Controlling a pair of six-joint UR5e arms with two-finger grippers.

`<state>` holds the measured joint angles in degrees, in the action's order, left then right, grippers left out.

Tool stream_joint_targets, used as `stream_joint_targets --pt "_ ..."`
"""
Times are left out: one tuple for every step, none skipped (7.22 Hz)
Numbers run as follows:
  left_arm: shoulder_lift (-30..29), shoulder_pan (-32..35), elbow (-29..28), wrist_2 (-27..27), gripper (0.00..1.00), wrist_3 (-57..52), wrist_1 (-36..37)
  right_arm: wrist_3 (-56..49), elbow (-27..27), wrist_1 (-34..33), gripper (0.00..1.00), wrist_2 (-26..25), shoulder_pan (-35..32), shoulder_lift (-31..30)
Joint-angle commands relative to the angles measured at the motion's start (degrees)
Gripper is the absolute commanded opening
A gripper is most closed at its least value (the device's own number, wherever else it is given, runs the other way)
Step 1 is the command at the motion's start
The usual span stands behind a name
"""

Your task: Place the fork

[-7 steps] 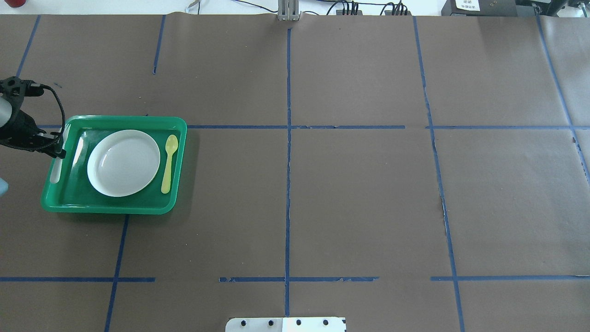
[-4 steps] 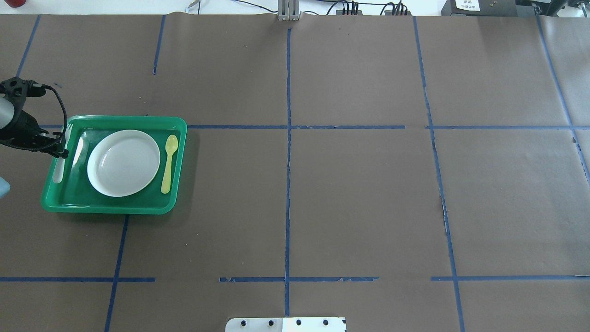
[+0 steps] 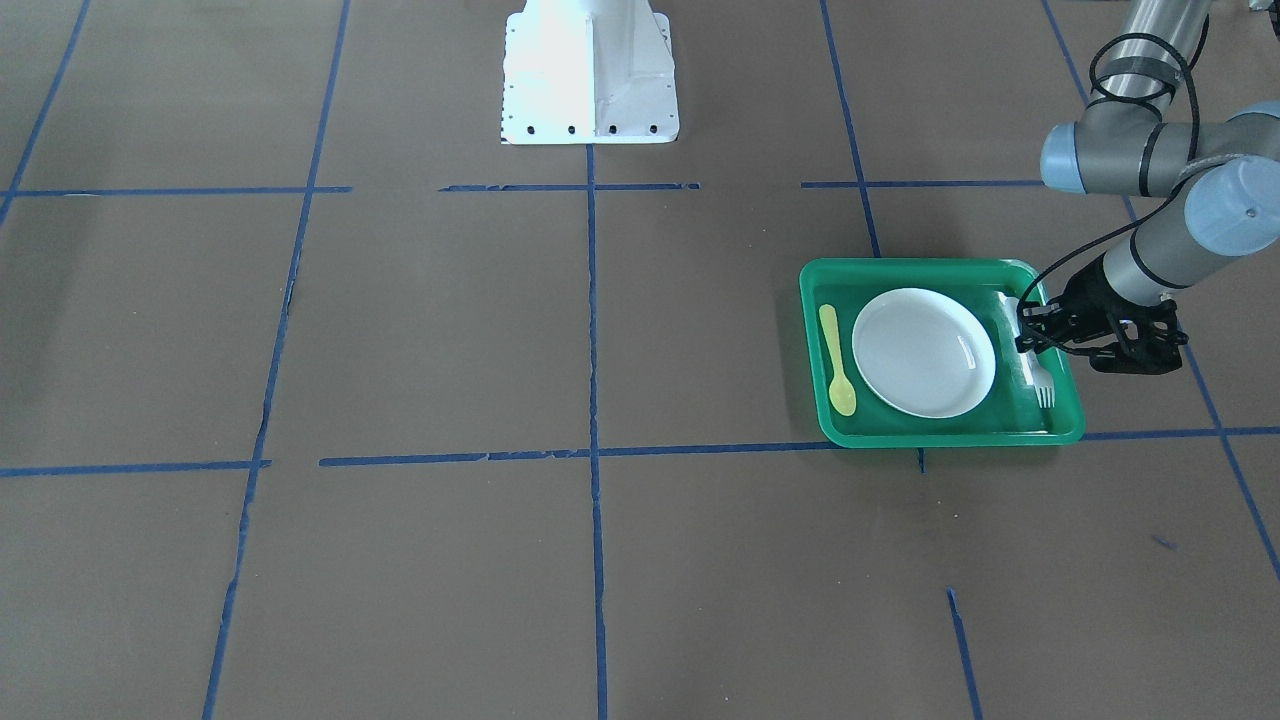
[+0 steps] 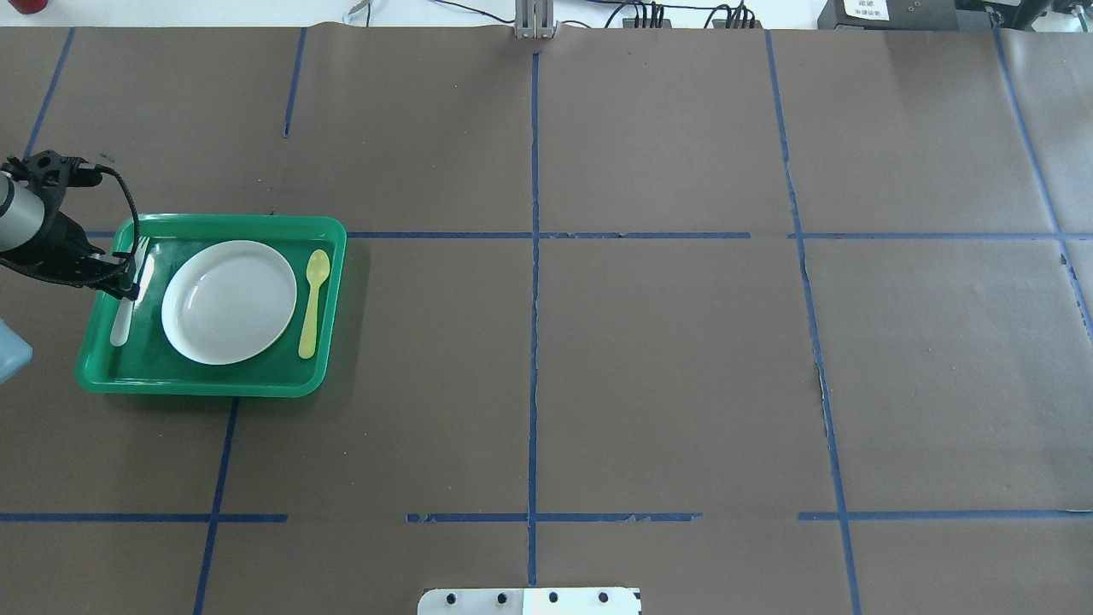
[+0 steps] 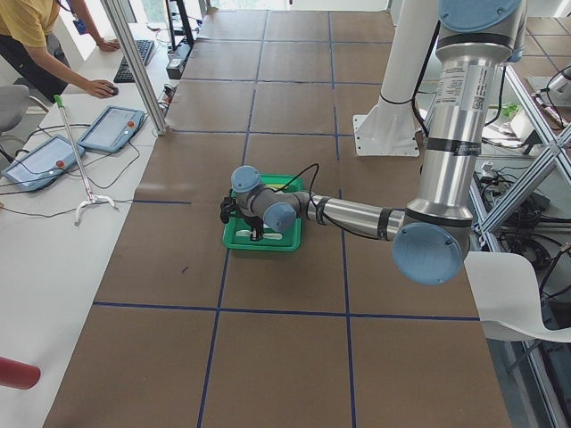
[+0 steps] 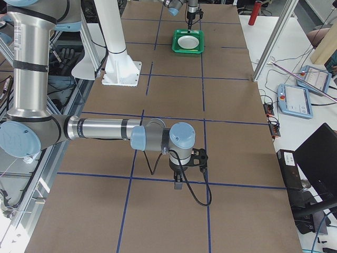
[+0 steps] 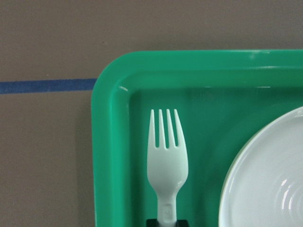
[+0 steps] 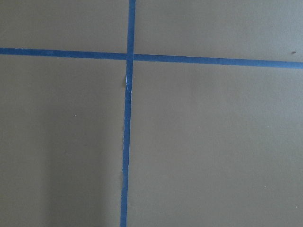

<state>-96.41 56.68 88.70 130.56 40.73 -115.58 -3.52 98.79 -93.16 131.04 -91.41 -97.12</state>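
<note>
Pinched the fork by its handle in the left gripper, seemingly clamped tight, along the edge of the tray opposite the spoon. Couldn't judge the opening of the right gripper.

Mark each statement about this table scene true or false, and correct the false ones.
1. The fork is within the green tray, beside the white plate. True.
2. The yellow spoon lies on the plate. False: it lies in the tray beside the plate, on the side away from the fork.
3. The left gripper is shut on the fork's handle. True.
4. The right gripper hangs over the tray. False: it is far from the tray, over bare brown table crossed by blue tape lines.
5. The fork's tines overlap the plate. False: green tray shows between them.
</note>
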Motion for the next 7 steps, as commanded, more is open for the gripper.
stream_joint_targets --pt "0.08 -0.34 0.07 -0.13 1.0 0.05 0.0 0.0 0.0 0.0 1.0 0.0 0.0 0.0" --pt "0.08 -0.26 1.12 0.04 1.0 -0.03 0.17 0.0 0.0 0.0 1.0 0.0 0.0 0.0" --pt "0.69 -0.17 4.7 -0.05 1.0 -0.73 0.7 0.0 0.0 0.0 1.0 0.0 0.0 0.0" --pt "0.87 1.22 7.6 0.04 1.0 -1.08 0.88 0.0 0.0 0.0 1.0 0.0 0.0 0.0" --pt "0.87 5.41 8.07 0.04 1.0 -6.13 2.01 0.0 0.0 0.0 1.0 0.0 0.0 0.0" --pt "0.96 9.63 7.9 0.04 1.0 -15.67 6.55 0.0 0.0 0.0 1.0 0.0 0.0 0.0" --pt "0.79 14.63 7.72 -0.22 1.0 -26.29 12.94 0.0 0.0 0.0 1.0 0.0 0.0 0.0"
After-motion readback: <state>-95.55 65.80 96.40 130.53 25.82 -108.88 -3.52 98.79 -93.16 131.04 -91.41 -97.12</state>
